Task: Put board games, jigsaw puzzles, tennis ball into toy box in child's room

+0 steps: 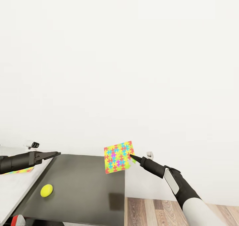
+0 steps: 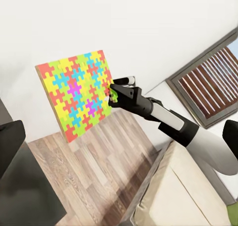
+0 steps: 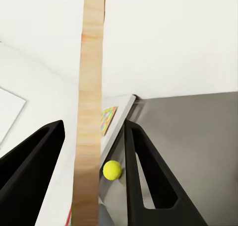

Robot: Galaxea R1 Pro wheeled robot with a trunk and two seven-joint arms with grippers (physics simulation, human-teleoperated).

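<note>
Your right claw (image 1: 132, 157) pinches the jigsaw puzzle (image 1: 119, 156) by one edge above the table (image 1: 83, 183); it may swing loose. Left claw (image 1: 56, 153) looks wide open, probably empty.

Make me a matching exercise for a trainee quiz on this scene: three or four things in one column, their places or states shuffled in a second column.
Things:
1. small yellow-green tennis ball
2. multicoloured jigsaw-patterned slab held up
3. second jigsaw-patterned slab
4. left claw

Places or states:
A. flat on the light-grey desk top, partly behind the left arm
B. gripped at its edge by the right claw, raised off the table
C. resting on the dark-grey table section
D. hovering over the table edge, holding nothing

Pairs: 1-C, 2-B, 3-A, 4-D
</note>
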